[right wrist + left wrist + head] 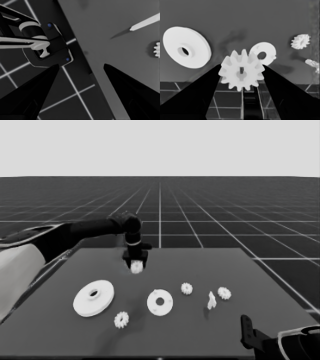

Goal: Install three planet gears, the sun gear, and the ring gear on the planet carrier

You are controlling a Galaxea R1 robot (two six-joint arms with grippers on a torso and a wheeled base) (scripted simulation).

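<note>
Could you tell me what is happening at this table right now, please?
The left gripper holds one small gear between its fingers near the table's far edge. The smaller round part is bare, with the larger round part to its left. Three gears and a thin white piece lie loose. The right gripper waits at the near right corner, open.

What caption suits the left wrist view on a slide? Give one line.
Left tool grips a gear between its fingers, with the larger round part and smaller round part on the table beyond.
</note>
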